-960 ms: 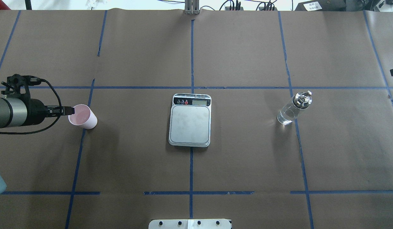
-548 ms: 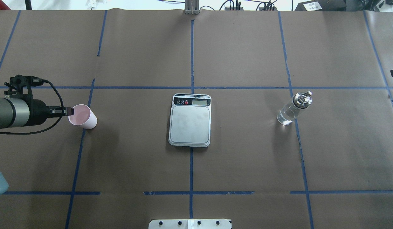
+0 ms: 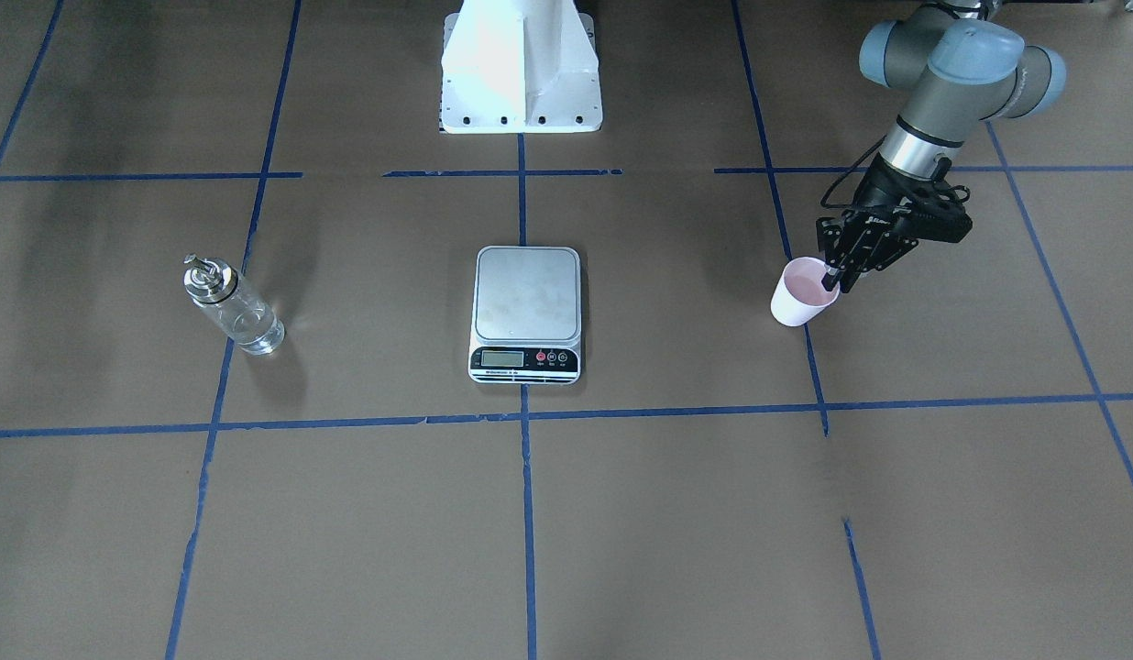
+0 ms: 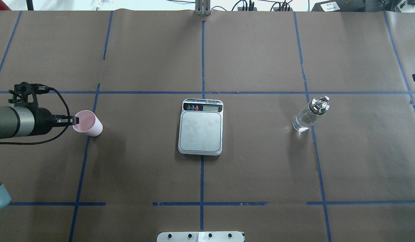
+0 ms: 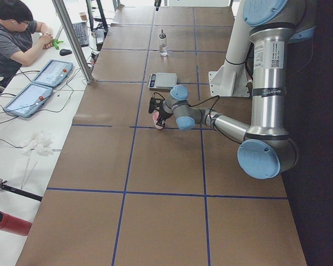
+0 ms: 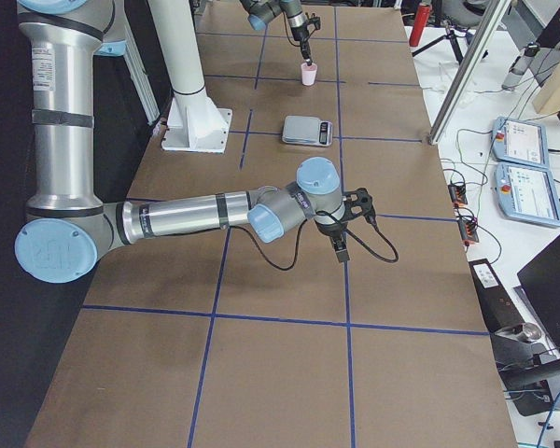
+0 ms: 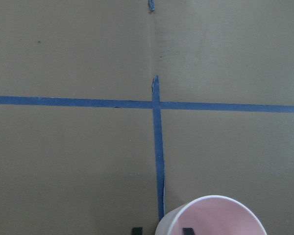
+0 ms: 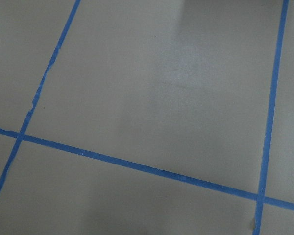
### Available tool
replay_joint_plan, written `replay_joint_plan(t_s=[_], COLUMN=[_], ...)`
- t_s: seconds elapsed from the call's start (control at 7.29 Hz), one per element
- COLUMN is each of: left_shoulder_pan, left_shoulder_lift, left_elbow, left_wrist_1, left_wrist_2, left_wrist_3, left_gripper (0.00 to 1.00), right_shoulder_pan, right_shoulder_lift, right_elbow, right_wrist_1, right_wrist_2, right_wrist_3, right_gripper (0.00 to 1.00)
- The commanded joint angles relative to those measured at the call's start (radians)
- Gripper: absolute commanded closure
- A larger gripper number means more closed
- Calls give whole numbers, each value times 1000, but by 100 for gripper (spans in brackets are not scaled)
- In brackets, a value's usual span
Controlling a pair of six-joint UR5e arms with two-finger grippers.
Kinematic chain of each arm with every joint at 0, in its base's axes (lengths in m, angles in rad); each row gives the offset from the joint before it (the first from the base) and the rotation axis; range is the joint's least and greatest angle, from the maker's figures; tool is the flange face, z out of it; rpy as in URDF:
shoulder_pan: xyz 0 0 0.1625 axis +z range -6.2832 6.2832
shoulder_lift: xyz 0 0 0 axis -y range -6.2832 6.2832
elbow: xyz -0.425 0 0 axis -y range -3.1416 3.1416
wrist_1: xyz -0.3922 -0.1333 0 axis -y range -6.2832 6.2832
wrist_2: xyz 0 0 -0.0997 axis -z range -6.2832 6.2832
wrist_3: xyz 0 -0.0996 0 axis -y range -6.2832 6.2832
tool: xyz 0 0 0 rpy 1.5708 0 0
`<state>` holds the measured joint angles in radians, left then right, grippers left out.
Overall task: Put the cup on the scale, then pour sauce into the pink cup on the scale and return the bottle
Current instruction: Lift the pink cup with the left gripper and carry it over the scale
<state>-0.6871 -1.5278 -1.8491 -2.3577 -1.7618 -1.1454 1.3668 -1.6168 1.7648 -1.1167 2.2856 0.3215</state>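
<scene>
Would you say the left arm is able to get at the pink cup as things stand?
Probably yes. The left claw is at the cup: in its wrist view one fingertip sits outside the rim, one inside. The cup stands upright with nothing else near it.

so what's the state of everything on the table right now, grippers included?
pink cup: upright on the table, empty.
kitchen scale: platform bare; display too small to read.
glass bottle: upright, cap on, nothing gripping it.
left gripper: open, one finger inside the pink cup's rim, one outside.
right gripper: over bare table, away from the glass bottle; open or shut, cannot tell.
</scene>
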Motion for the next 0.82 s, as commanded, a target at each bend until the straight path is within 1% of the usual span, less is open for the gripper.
replay_joint_plan(t_s=[0.0, 0.14, 0.27, 0.41, 0.55, 0.69], left_shoulder_pan=[1, 1, 1, 0, 1, 1], left_shoulder_lift=[0, 0, -9, -50, -122, -253], left_elbow=[-1, -10, -37, -112, -167, -174], left_wrist_1=[0, 0, 55, 187, 336, 489], left_wrist_2=[2, 2, 2, 2, 4, 5], left_wrist_3=[1, 3, 7, 6, 1, -5], left_gripper=[100, 100, 100, 100, 100, 100], right_shoulder_pan=[0, 0, 0, 0, 0, 0], right_shoulder_lift=[0, 0, 0, 0, 0, 0], right_elbow=[-1, 1, 1, 1, 1, 1], right_wrist_1=[0, 0, 0, 0, 0, 0], right_wrist_2=[0, 0, 0, 0, 0, 0], right_wrist_3=[-1, 1, 1, 2, 4, 5], right_gripper=[0, 0, 0, 0, 0, 0])
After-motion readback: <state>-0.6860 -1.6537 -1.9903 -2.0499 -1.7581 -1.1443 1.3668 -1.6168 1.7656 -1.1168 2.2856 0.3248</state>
